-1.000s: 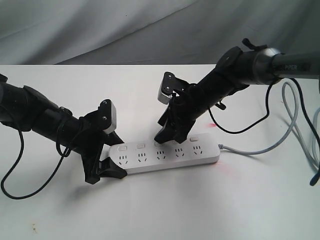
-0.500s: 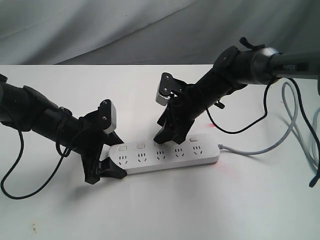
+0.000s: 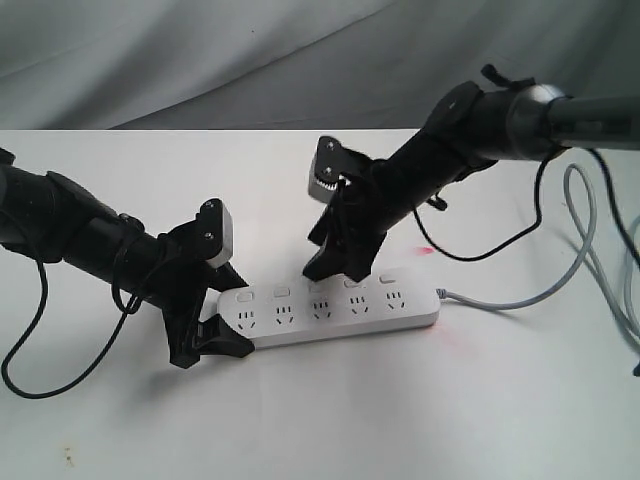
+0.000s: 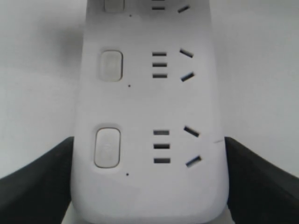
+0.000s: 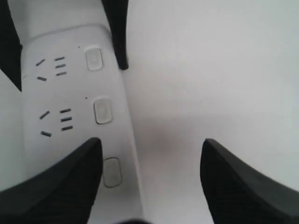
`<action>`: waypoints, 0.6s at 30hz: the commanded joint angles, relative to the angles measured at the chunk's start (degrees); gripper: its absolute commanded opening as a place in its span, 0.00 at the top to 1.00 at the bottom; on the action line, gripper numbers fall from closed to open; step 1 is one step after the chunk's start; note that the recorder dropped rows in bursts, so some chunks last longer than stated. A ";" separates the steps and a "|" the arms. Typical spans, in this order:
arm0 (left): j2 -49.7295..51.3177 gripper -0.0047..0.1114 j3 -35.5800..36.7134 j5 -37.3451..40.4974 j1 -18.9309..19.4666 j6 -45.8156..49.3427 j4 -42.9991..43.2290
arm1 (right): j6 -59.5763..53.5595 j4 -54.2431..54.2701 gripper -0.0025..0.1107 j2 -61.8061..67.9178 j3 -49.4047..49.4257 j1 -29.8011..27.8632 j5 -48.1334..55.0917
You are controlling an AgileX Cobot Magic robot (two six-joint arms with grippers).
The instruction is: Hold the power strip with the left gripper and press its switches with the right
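Left to right on a white table (image 3: pixel 400 430): the thick, all-black left arm reaches in from the edge of the exterior view, a thin black cable (image 3: pixel 20 372) looping loose beneath it. The left gripper (image 3: pixel 228 318) is clamped across the rounded left end of the power strip (image 3: pixel 340 318), one finger against each long side. The left wrist view confirms the grasp, with the left gripper (image 4: pixel 149 186) pressing its black fingers (image 4: pixel 37 182) against both edges of the power strip (image 4: pixel 149 93) beside the end socket group.

The strip lies flat on the table, running from the clamped end toward the right and tilted slightly up in the picture. Its switches (image 3: pixel 282 291) form a row along the far edge, one small white button per socket group; the switches (image 4: pixel 107 147) appear as rounded rectangles from the left wrist.

Above the middle of the strip hangs the right gripper (image 3: pixel 340 272), its jaws spread wide and holding nothing, the tips pointing down at the switch row near the third and fourth buttons. From its own wrist camera, the right gripper (image 5: pixel 150 142) has one finger over the power strip (image 5: pixel 60 93) beside the switches (image 5: pixel 103 111) and the other over bare table. Whether a tip touches the plastic cannot be told.

Farther right, the grey cord (image 3: pixel 520 298) leaves the strip's end and curves toward the table's edge, under the arm's grey metallic tube.
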 commanded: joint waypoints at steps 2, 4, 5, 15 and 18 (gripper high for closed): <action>-0.17 0.96 -0.24 0.12 -0.30 0.34 -0.36 | -3.28 2.27 0.47 -7.24 -0.06 -5.25 2.66; -0.17 0.96 -0.24 0.12 -0.30 0.34 -0.36 | -4.98 4.34 0.47 -7.34 -0.06 -7.17 5.77; -0.17 0.96 -0.24 0.12 -0.30 0.34 -0.36 | -5.80 5.13 0.47 -7.09 -0.06 -8.17 7.38; -0.17 0.96 -0.24 0.12 -0.30 0.34 -0.36 | -7.28 6.10 0.47 -0.87 0.05 -7.83 6.58; -0.17 0.96 -0.24 0.12 -0.30 0.34 -0.36 | -7.28 5.33 0.47 0.96 0.05 -7.83 6.60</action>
